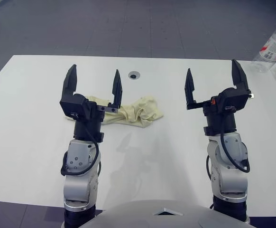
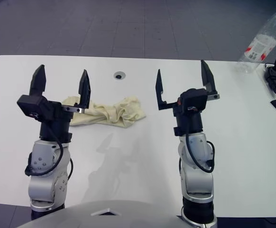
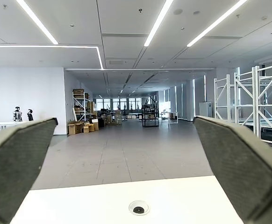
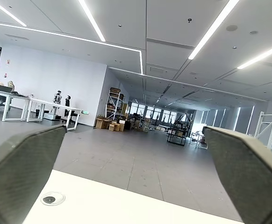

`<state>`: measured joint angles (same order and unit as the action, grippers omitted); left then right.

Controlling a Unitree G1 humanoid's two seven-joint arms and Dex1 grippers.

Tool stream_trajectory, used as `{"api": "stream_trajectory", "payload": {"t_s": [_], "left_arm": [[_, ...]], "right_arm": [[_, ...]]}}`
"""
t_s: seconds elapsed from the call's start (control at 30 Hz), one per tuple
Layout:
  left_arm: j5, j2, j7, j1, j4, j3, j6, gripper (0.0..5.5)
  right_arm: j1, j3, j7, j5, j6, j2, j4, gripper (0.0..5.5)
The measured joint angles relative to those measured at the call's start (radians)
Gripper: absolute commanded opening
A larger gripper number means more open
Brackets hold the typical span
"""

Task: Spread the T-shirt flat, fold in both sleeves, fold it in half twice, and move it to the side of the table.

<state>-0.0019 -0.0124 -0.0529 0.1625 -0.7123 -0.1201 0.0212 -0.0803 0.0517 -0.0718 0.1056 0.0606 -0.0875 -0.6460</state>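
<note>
1. While poised upright over the table (image 1: 33,142), held the left gripper (image 1: 94,71) with fingers wide apart, clamped on nothing. Tips pointed up and away, so read as a ready pose rather than a grasp.
2. Same on the right gripper (image 1: 212,66): fingers spread, empty, tips up.
3. Found the T-shirt (image 1: 140,111) bunched in a pale yellow heap on the table, just past the left gripper's inner finger (image 1: 116,88) and partly hidden behind it. Well apart from the right gripper's fingers, off toward their inner side.
4. Judged no contact between cloth and either pair of fingers. The left fingers stood well above the heap.
5. Read the task as barely begun: not spread, no sleeve folded, no halving, not moved to the side.
6. Took the wide opening as deliberate, giving room to drop over a cloth edge and pinch.
7. Would expect both grippers to go down to opposite ends of the heap and pull apart. Couldn't pick out sleeves or hem in the bunch, so choosing grab points looked like guesswork.
8. Noted a round cable hole (image 1: 134,75) just beyond the left fingertips: possible snag if cloth got dragged across it.
9. Noted a plastic bottle (image 1: 273,47) well beyond the right fingers, near the table corner. Worth avoiding on a wide sweep.
</note>
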Motion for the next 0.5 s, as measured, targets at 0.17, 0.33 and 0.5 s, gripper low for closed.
{"api": "stream_trajectory", "payload": {"t_s": [0.17,0.33,0.5], "left_arm": [[0.010,0.001,0.013,0.002,-0.016,-0.010,0.030,5.40],[0.006,-0.009,0.000,0.018,-0.064,-0.039,0.056,5.40],[0.009,-0.023,0.001,0.019,-0.065,-0.003,0.052,5.40]], "right_arm": [[-0.014,-0.004,-0.002,0.001,0.002,-0.007,-0.012,5.39],[-0.043,-0.001,-0.002,0.009,0.027,-0.006,-0.071,5.39],[-0.075,0.012,-0.002,0.011,0.041,-0.003,-0.091,5.39]]}}
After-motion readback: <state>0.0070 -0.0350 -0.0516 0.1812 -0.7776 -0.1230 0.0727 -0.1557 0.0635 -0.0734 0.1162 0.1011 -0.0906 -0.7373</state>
